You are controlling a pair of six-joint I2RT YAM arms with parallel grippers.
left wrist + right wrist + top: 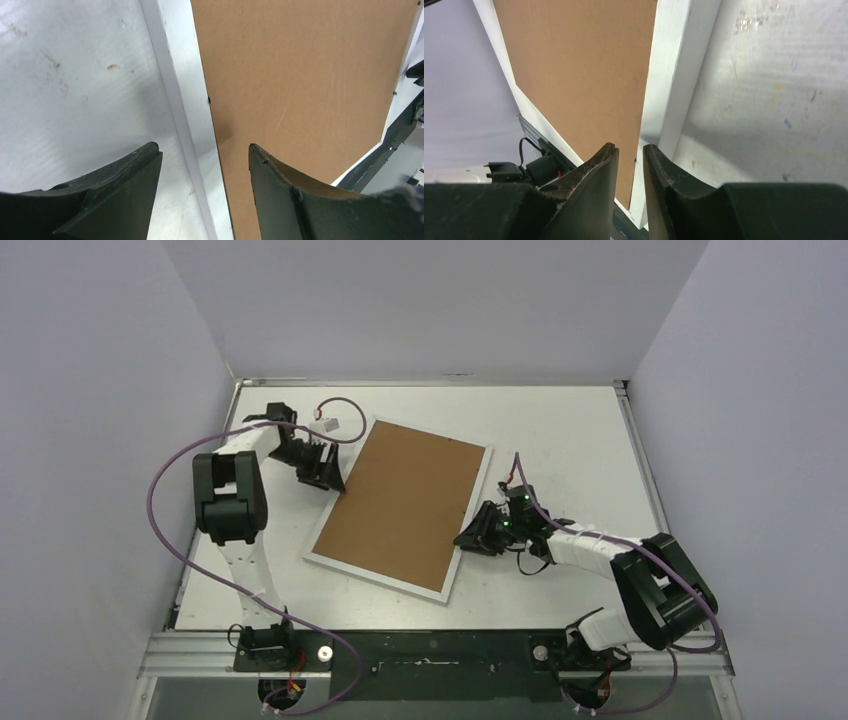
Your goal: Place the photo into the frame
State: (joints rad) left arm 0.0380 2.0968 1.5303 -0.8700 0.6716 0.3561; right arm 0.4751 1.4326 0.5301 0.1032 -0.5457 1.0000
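The white frame (378, 581) lies flat and tilted in the middle of the table, with the brown backing board (400, 502) filling it. The photo is hidden. My left gripper (335, 480) is open at the frame's left edge. In the left wrist view its jaws (204, 147) straddle the white rim (185, 75) and the board's edge (300, 75). My right gripper (463, 538) is at the frame's right edge near the front corner. In the right wrist view its jaws (630, 146) are almost closed over the rim (674, 65) beside the board (579, 65), with nothing between them.
A small white connector (328, 424) on the left arm's purple cable lies near the frame's back left corner. Grey walls close in the table on three sides. A dark green panel runs along the near edge between the arm bases.
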